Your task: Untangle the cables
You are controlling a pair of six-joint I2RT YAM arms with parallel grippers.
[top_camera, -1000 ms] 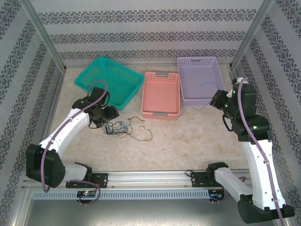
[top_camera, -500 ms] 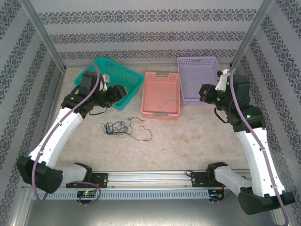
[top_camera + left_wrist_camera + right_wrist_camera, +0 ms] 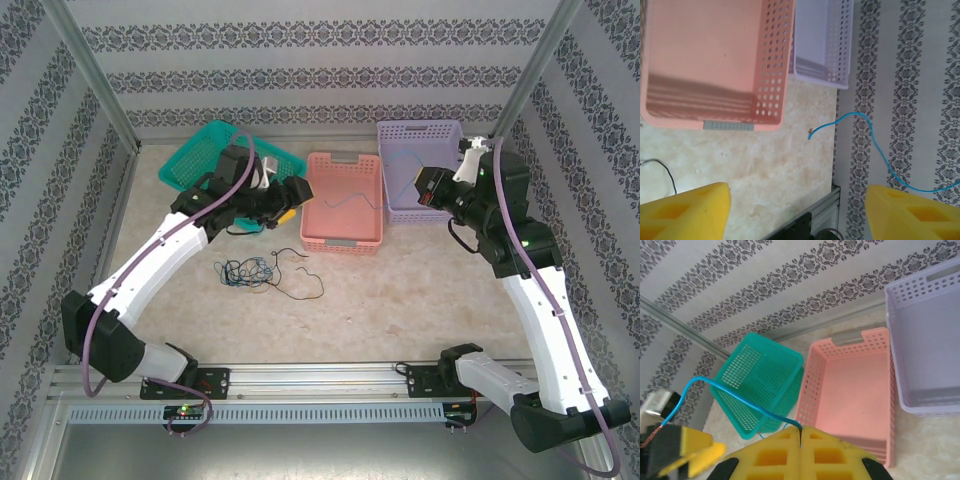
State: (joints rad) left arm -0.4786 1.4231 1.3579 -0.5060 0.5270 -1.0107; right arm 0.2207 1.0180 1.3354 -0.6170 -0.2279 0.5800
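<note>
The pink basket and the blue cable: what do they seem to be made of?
Pink basket: looks like moulded plastic with a fairly matt finish; its thin walls carry regular rows of small holes. Blue cable: probably a metal core in smooth blue plastic or rubber insulation; a bare, copper-coloured stranded end shows at its tip.

From overhead, the knot of cables (image 3: 248,270) on the worktop (image 3: 400,290) is too fine to tell strand from strand, and the left arm (image 3: 170,245) covers the near corner of the teal basket (image 3: 192,162). At the left wrist, the blue cable (image 3: 855,114) runs off the right edge, a black cable (image 3: 668,175) off the left, and the pink basket (image 3: 710,60) is cropped at the top. The left gripper (image 3: 707,446) is a blur from the right wrist.
</note>
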